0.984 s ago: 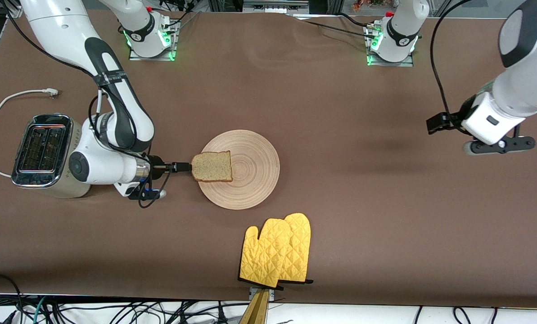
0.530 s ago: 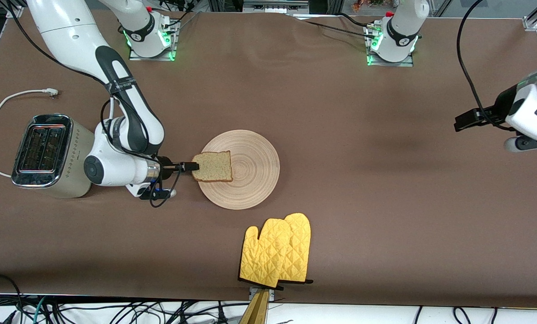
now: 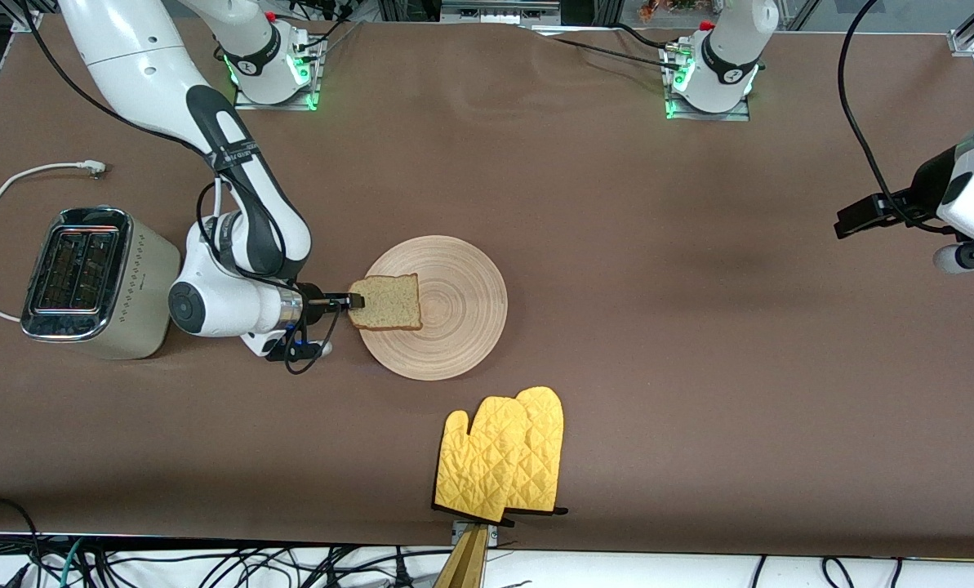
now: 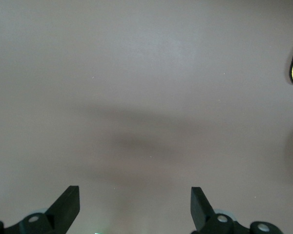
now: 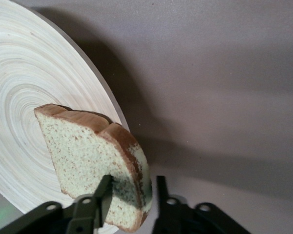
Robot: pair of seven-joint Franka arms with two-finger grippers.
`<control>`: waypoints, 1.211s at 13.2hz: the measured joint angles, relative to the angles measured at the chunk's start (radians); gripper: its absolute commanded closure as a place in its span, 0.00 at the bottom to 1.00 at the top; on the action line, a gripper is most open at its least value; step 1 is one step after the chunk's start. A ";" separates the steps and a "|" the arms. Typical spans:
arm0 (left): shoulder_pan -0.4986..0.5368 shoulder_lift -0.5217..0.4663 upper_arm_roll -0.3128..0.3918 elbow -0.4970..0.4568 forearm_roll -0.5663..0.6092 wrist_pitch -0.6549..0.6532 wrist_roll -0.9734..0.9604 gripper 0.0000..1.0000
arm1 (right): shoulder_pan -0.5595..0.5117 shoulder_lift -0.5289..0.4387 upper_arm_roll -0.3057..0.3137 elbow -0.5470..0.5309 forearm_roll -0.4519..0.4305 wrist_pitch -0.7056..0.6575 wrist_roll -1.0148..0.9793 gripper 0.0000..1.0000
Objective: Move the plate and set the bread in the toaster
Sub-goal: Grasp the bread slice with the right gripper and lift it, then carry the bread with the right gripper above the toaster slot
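Observation:
The bread [image 3: 387, 301] lies on the light-wood plate [image 3: 454, 327] at the rim toward the right arm's end, its edge past the rim. My right gripper [image 3: 356, 301] reaches steeply down from the toaster's side. In the right wrist view its fingers [image 5: 105, 192] are closing in on the edge of the bread [image 5: 88, 151], one over the slice's face and the other out beyond its crust, with the plate [image 5: 19, 97] under it. The cream toaster [image 3: 86, 282] stands at the right arm's end, both slots up. My left gripper [image 4: 134, 195] hangs open over bare cloth at the left arm's end [image 3: 968, 245].
A pair of yellow oven mitts [image 3: 503, 461] lies nearer to the front camera than the plate, at the table's front edge. The toaster's white cord [image 3: 13, 184] loops on the cloth beside it. Brown cloth covers the whole table.
The right gripper slid in toward the plate and its fingers began to close on the bread's edge. The left arm drew away toward its own end of the table.

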 measured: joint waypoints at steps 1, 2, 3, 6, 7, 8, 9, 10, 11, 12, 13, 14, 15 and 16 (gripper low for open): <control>0.002 0.000 0.011 0.004 0.000 0.001 -0.012 0.00 | 0.000 0.000 0.000 0.000 0.000 0.000 0.000 0.89; 0.003 0.000 0.026 0.016 0.000 0.003 -0.013 0.00 | 0.000 0.000 0.000 0.001 0.000 0.000 -0.001 0.97; 0.007 0.000 0.036 0.033 0.000 0.004 -0.013 0.00 | 0.000 0.000 0.001 0.001 0.001 0.000 -0.001 1.00; 0.009 0.000 0.041 0.056 0.000 0.003 -0.013 0.00 | 0.002 -0.002 0.003 0.002 0.001 0.000 -0.005 1.00; 0.009 0.001 0.040 0.056 0.000 0.003 -0.013 0.00 | 0.007 -0.003 0.003 0.004 0.001 0.000 -0.007 1.00; 0.008 0.001 0.040 0.056 0.000 0.003 -0.013 0.00 | 0.012 -0.003 0.003 0.007 0.001 0.000 -0.008 1.00; 0.008 0.002 0.040 0.056 0.000 0.003 -0.013 0.00 | 0.016 -0.004 0.003 0.013 0.000 0.000 -0.008 1.00; 0.008 0.003 0.040 0.056 0.000 0.003 -0.013 0.00 | 0.018 -0.006 0.003 0.023 -0.004 0.000 -0.009 1.00; 0.008 0.003 0.040 0.056 0.000 0.003 -0.013 0.00 | 0.019 -0.011 0.003 0.032 -0.019 0.000 -0.010 1.00; 0.008 0.003 0.040 0.056 0.000 0.003 -0.013 0.00 | 0.019 -0.018 0.002 0.040 -0.054 -0.001 -0.010 1.00; 0.008 0.003 0.040 0.056 0.000 0.003 -0.013 0.00 | 0.019 -0.030 -0.001 0.044 -0.093 -0.002 -0.010 1.00; 0.008 0.004 0.040 0.056 0.000 0.003 -0.013 0.00 | 0.017 -0.046 -0.008 0.047 -0.125 -0.015 -0.010 1.00; 0.008 0.004 0.040 0.056 0.000 0.003 -0.013 0.00 | 0.012 -0.063 -0.022 0.059 -0.151 -0.055 -0.010 1.00; 0.008 0.004 0.040 0.056 0.000 0.003 -0.013 0.00 | 0.008 -0.078 -0.051 0.083 -0.169 -0.119 -0.010 1.00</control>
